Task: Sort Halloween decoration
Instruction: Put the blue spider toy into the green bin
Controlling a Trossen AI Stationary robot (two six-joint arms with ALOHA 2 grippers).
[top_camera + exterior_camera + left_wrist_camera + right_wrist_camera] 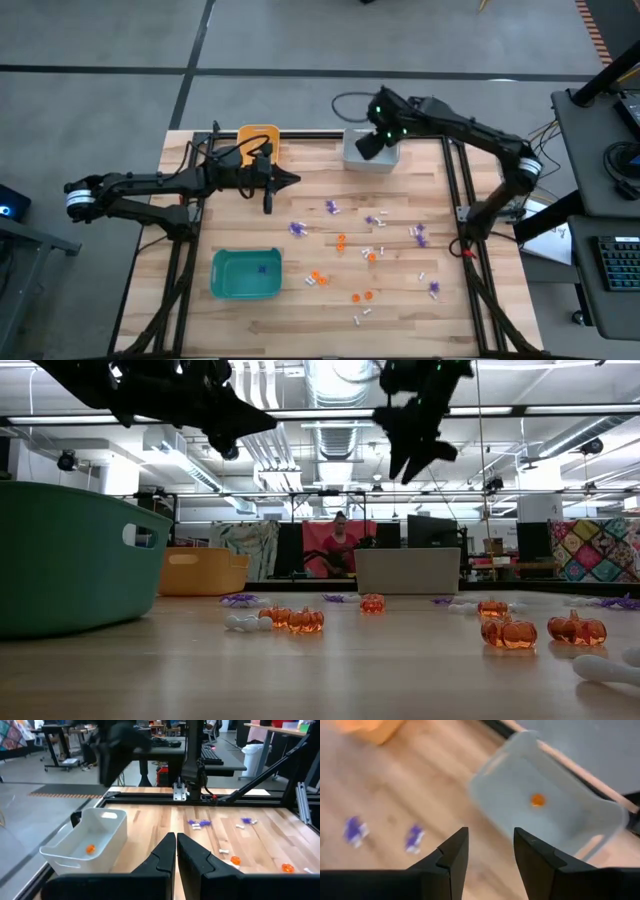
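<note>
High view: right claw (366, 146) hangs over the grey bin (385, 160) at the counter's (300, 320) far edge, jaws apart and empty; one orange pumpkin trinket (537, 799) sits inside the bin. Left claw (292, 181) is pinched shut on nothing, hovering between the orange-yellow bin (262, 136) and the teal bin (245, 275). The remaining Halloween decoration (365, 250) (purple, orange, white bits) lies scattered mid-counter toward the right. My read: these look like light, hard, glossy plastic, likely slippery and prone to skittering if nudged. Best to straddle a pumpkin's body (508, 633) from above; purple spiky ones (331, 208) may snag, so grip the core.
</note>
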